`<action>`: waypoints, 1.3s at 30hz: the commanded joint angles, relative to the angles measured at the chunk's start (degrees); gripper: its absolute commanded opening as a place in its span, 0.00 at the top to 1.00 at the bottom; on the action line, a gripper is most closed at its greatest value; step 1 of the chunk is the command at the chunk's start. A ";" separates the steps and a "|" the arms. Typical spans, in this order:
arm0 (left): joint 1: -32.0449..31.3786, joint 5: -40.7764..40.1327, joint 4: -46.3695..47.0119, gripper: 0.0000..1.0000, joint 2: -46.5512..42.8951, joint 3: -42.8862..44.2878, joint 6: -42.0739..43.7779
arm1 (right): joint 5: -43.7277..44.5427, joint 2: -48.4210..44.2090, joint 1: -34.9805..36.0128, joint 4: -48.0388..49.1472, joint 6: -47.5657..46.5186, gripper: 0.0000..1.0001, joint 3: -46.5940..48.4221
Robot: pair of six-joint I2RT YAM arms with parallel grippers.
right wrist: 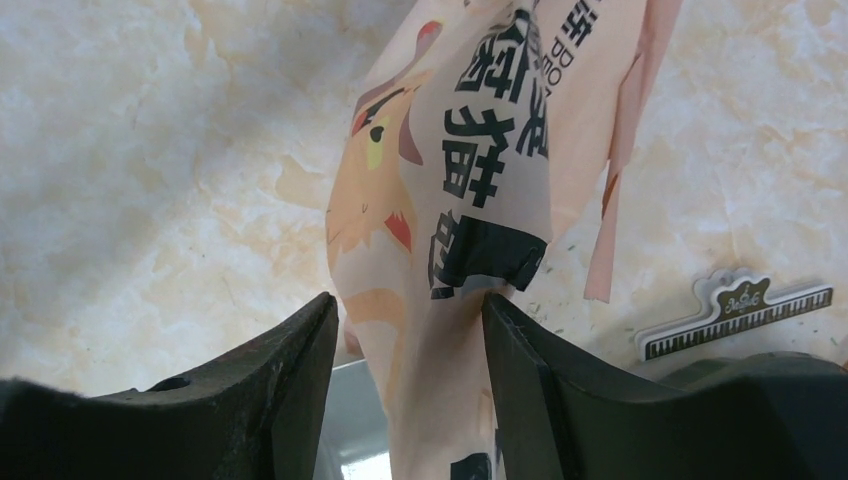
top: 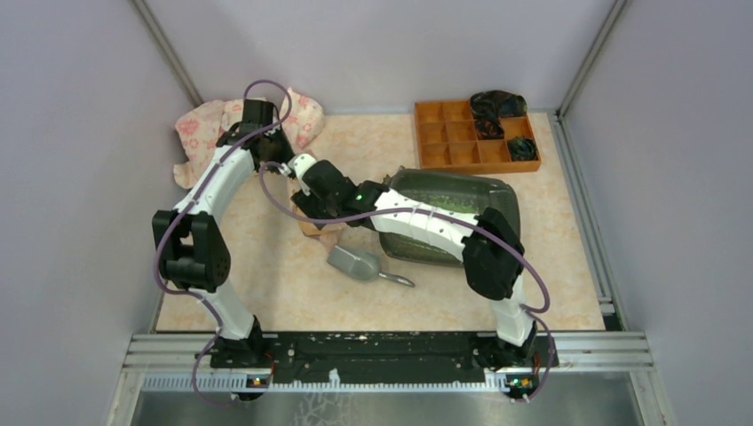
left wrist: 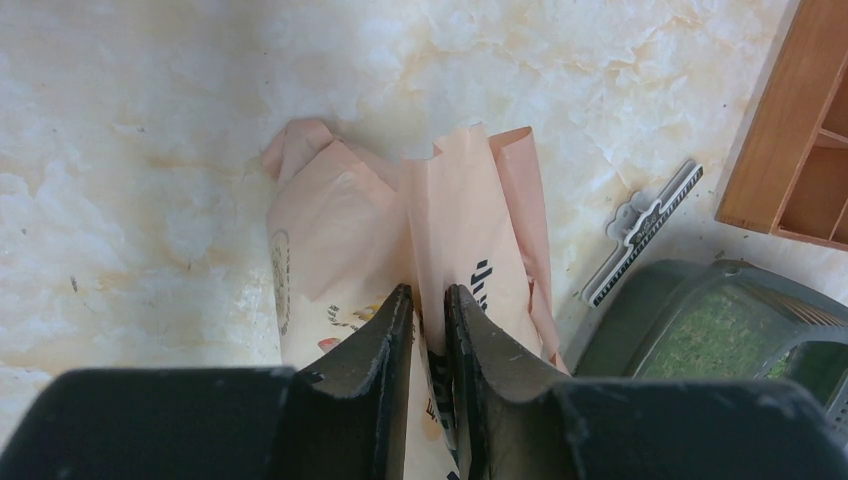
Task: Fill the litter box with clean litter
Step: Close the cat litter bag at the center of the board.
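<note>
Litter box (top: 510, 211) is partly filled with clean litter (left wrist: 715, 335), and with the paper bag (right wrist: 470, 150) clamped by left gripper (left wrist: 428, 292) and right gripper (right wrist: 410, 300) still closing around it, more pouring is judged left.

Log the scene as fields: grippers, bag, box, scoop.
left gripper: shut on a fold of the paper bag
right gripper: fingers either side of the bag, grip unclear
litter box: holds some green litter
scoop: lying loose by the box's near-left corner, unheld
bag clip: off the bag, lying beside the box
</note>
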 commanded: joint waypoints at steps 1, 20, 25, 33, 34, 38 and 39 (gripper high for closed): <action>-0.19 -0.32 -0.82 0.74 0.13 2.16 1.13 | -1.64 1.26 -0.22 0.72 0.82 0.47 2.93; 0.74 -7.95 -10.16 0.96 1.61 12.37 7.30 | 1.02 -0.36 -1.56 -6.06 -2.74 1.00 11.26; 1.20 -14.87 -13.85 1.00 0.48 17.56 10.21 | 1.13 -0.19 -1.56 -8.75 -4.51 1.00 17.96; 3.55 -17.24 -16.84 1.00 -0.65 21.47 12.58 | -2.14 4.07 -0.19 -13.72 -1.75 1.00 28.94; 3.79 -17.18 -16.94 1.00 -1.00 21.33 12.78 | -2.74 4.33 0.33 -13.95 -1.72 1.00 29.25; 4.03 -16.73 -16.07 1.00 -1.37 19.76 13.03 | -5.34 5.13 2.41 -13.49 3.13 1.00 27.63; 4.03 -16.54 -15.45 1.00 -1.29 19.03 12.95 | -5.80 4.96 2.89 -12.48 4.23 1.00 25.38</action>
